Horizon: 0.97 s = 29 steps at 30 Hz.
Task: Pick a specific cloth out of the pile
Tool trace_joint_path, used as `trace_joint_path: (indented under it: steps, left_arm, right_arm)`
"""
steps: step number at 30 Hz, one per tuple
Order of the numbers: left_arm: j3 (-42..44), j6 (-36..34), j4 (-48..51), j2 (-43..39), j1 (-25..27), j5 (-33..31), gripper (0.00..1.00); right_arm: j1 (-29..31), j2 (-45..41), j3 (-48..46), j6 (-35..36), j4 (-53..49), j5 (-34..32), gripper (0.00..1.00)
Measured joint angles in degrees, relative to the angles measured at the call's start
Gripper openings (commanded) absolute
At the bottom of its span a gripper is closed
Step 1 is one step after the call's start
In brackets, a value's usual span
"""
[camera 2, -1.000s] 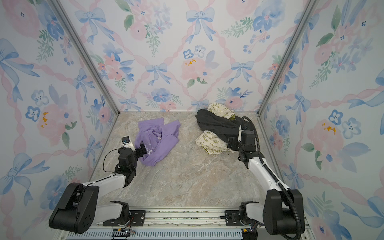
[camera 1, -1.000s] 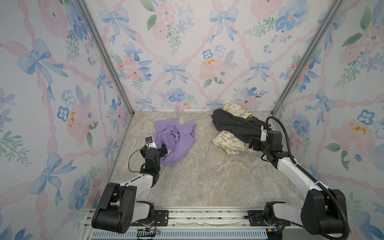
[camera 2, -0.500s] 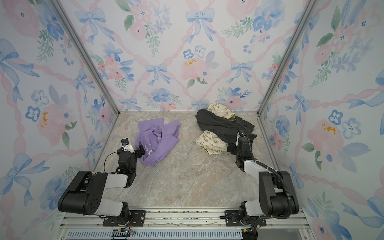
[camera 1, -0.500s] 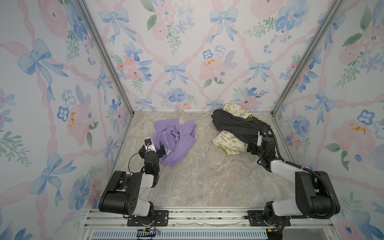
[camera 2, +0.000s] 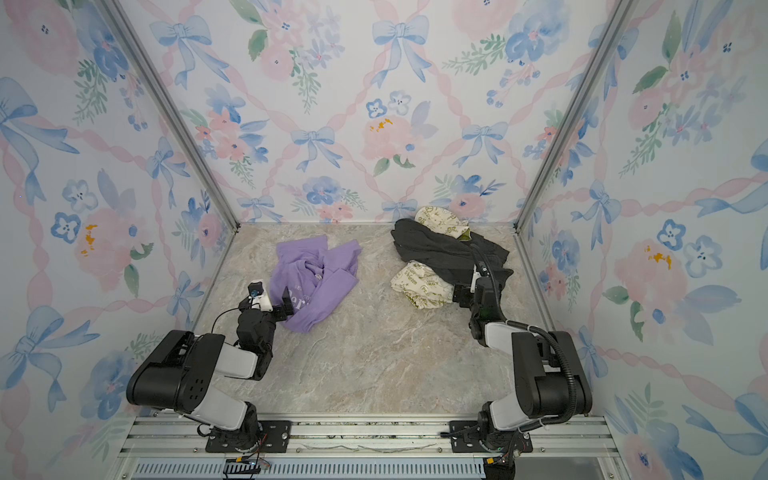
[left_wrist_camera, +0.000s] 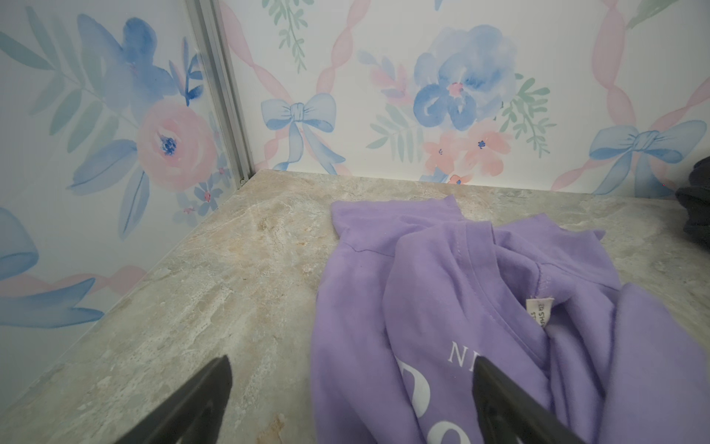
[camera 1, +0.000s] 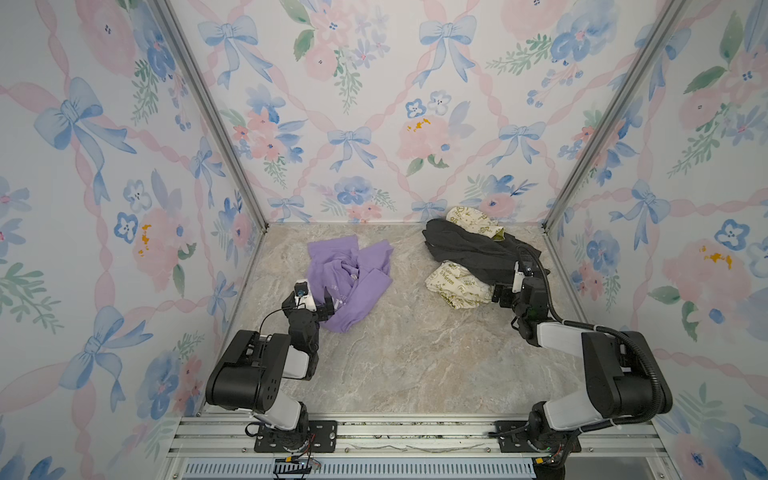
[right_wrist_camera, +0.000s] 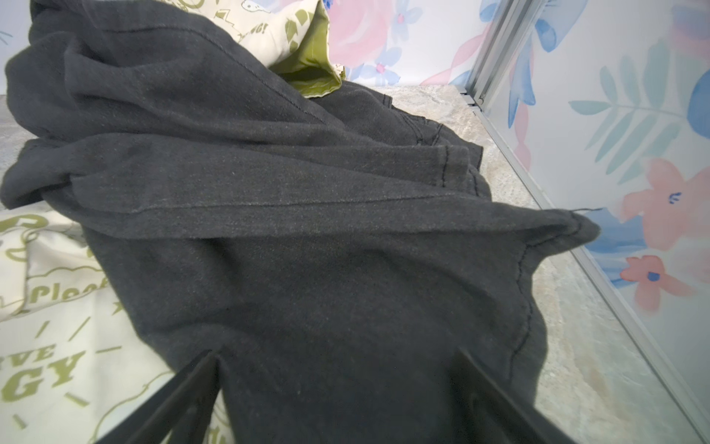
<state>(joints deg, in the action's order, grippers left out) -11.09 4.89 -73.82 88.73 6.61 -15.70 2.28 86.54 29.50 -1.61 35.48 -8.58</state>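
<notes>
Lavender T-shirt (camera 1: 353, 278) crumpled on marble tabletop (camera 1: 399, 357), apart from black-and-cream pile (camera 1: 469, 262); left gripper (left_wrist_camera: 351, 399) spread wide at its edge, right gripper (right_wrist_camera: 338, 392) spread over black garment (right_wrist_camera: 292, 215).

On the table (camera 1: 399, 357) lie three pieces of fabric: one lavender cloth (camera 1: 353, 282) lying alone, and one pile (camera 1: 469, 257) made of one black garment (camera 1: 465, 253) and one cream cloth with green print (camera 1: 455, 286), and two robot arms stand there, each with one pincer.
</notes>
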Motion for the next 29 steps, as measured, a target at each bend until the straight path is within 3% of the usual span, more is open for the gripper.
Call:
trace_joint_path:
  steps: [5, 11, 29]
  left_arm:
    - [0.0, -0.3, -1.6, 0.0, 0.2, 0.2, 0.98]
    - [0.0, -0.4, -2.0, 0.0, 0.2, 0.2, 0.98]
    - [0.0, -0.4, -2.0, 0.0, 0.2, 0.2, 0.98]
  right_arm:
    - [0.0, 0.9, -5.6, 0.4, 9.3, 1.2, 0.97]
    - [0.0, 1.9, -6.9, 0.4, 12.9, 1.2, 0.97]
    - [0.1, 1.9, -6.9, 0.6, 14.5, 1.2, 0.97]
